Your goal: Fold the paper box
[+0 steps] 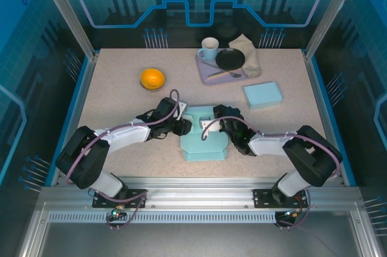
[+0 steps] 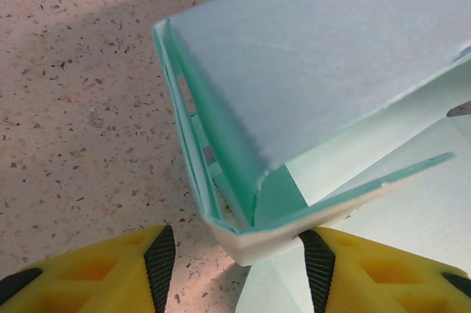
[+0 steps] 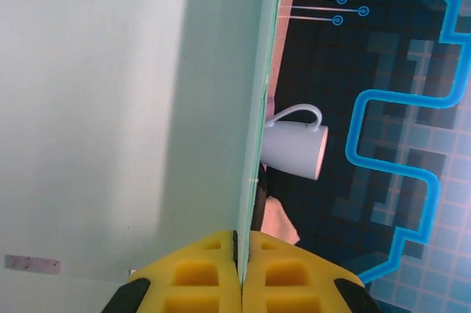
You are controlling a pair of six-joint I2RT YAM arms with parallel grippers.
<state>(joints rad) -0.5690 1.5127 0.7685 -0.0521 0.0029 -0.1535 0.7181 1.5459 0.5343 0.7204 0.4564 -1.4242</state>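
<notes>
Box position: the paper box lies at the near middle of the worktop, right between my two arms. It is part folded, with one wall up.
Left end effector: my left end effector has its fingers apart. A folded corner of the box sits between them and the left-hand pad is clear of the card, so nothing is clamped.
Right end effector: my right end effector is pinched together on a thin raised panel of the box, edge-on.
Handling: I judge it to be light, thin card, stiff only along its creases. It will likely buckle under a hard squeeze and skate on the worktop if pushed from one side.
Where to grip: close to a crease or at the doubled corner, not mid-panel.
Tray: the lavender tray at the far side carries a black dish and a utensil, with a folded cloth at its right end.
Mug: the white mug stands at the tray's far left corner. I cannot tell what is in it.
Blue box: the closed blue box is apart to the right, its inside hidden.
</notes>
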